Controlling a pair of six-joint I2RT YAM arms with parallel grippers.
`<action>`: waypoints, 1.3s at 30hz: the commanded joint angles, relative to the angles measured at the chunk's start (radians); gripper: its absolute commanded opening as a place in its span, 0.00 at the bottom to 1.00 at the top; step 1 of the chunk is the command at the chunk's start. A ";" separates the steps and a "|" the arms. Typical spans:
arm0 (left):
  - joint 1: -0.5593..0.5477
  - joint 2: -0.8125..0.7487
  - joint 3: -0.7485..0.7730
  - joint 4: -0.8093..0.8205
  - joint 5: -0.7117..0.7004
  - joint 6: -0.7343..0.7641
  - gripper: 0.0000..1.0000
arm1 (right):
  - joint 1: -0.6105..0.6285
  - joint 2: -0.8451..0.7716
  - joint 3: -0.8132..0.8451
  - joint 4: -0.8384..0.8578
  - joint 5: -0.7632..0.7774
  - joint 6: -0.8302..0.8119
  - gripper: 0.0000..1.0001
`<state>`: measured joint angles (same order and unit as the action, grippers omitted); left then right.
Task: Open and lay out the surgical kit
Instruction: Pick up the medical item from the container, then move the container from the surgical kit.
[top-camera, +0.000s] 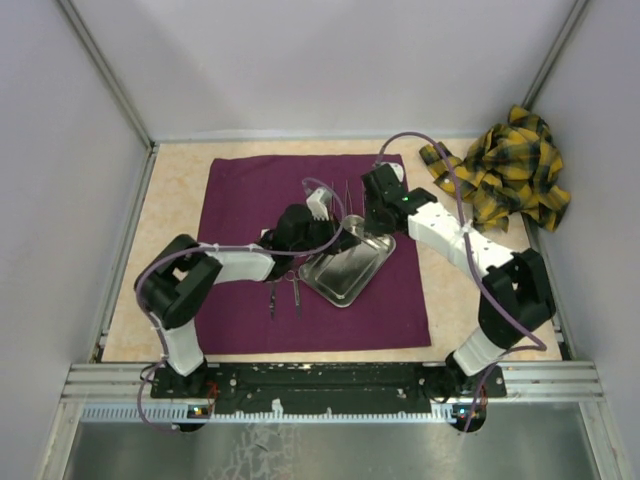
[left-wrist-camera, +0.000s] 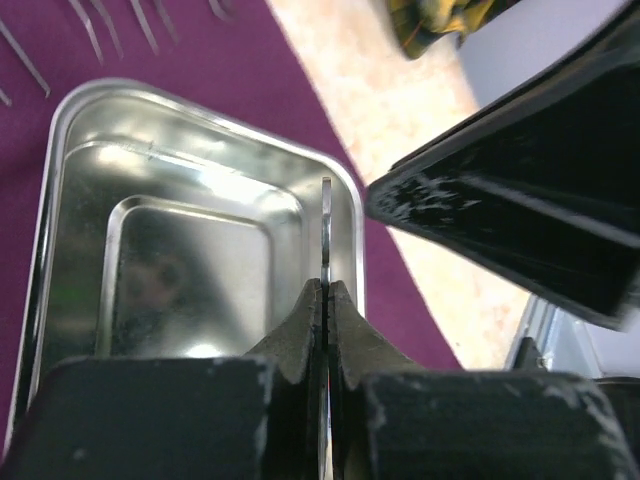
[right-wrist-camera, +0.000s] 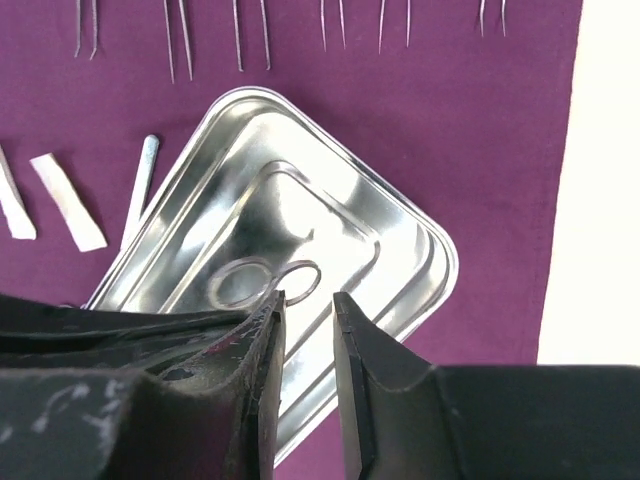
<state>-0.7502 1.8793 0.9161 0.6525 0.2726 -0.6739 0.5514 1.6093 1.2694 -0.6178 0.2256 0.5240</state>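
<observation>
Above the steel tray (left-wrist-camera: 190, 260) on the purple cloth (top-camera: 250, 190), a thin metal instrument (left-wrist-camera: 326, 225) is pinched edge-on in the closed left gripper (left-wrist-camera: 325, 300), with the right gripper (right-wrist-camera: 308, 310) held slightly parted nearby, and a slip from that narrow hold is judged possible.

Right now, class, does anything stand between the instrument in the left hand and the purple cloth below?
Yes. The left hand holds a thin metal instrument over the steel tray, so the tray lies between it and the purple cloth. The right hand, slightly open, hangs close beside it.
</observation>
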 joint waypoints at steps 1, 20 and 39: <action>0.010 -0.166 -0.028 -0.059 -0.022 0.032 0.00 | -0.011 -0.102 -0.035 -0.021 -0.022 -0.005 0.28; 0.145 -0.835 -0.171 -0.686 -0.147 0.086 0.00 | 0.185 0.005 -0.099 0.051 -0.178 0.029 0.32; 0.239 -0.976 -0.249 -0.868 -0.140 0.063 0.00 | 0.274 -0.011 -0.260 -0.030 -0.163 0.080 0.29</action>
<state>-0.5205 0.9207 0.6704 -0.1944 0.1383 -0.6056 0.8154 1.7084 1.0447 -0.6216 0.0517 0.5800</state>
